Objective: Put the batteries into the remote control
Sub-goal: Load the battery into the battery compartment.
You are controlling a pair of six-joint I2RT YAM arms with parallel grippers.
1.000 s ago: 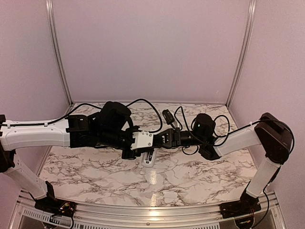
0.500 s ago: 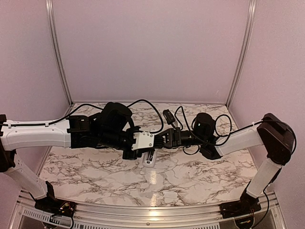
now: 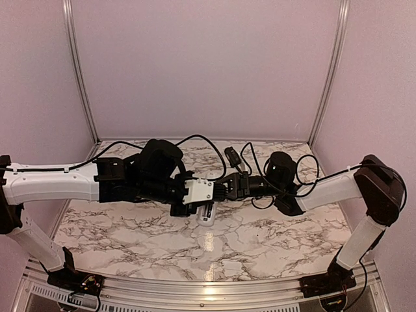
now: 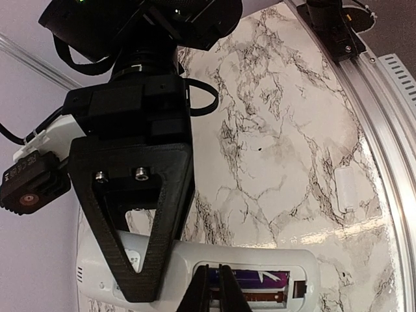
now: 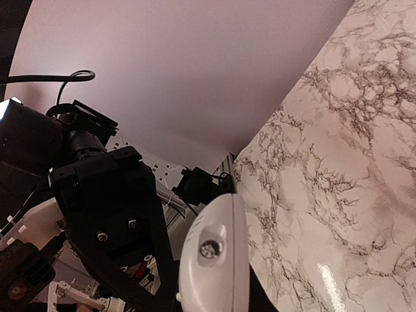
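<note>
1. The right gripper (image 4: 140, 289) is clamping the remote control (image 4: 247, 257) by one end. Its black triangular finger is lying flat across the white shell, and the other finger is hiding behind the handset.
2. The left gripper (image 4: 218, 291) is pointing its two slim fingertips into the open battery bay (image 4: 260, 286). The tips are sitting almost together with only a sliver between them, and whether they are pinching anything cannot be told.
3. The remote control is sitting between the two grippers, over the middle of the marble table (image 4: 292, 130). Its back is facing the left wrist camera with the bay uncovered.
4. A golden-brown battery (image 4: 263, 299) is lying lengthwise along the bay's lower row, with a purple surface showing in the row above it.
5. In the right wrist view the handset is showing its rounded end with a small emitter lens (image 5: 209, 247), and the left gripper's black finger is standing just beside it.
6. A small white flat piece (image 4: 346, 188) is lying on the table near the metal rail (image 4: 383, 130), well apart from the remote control.
</note>
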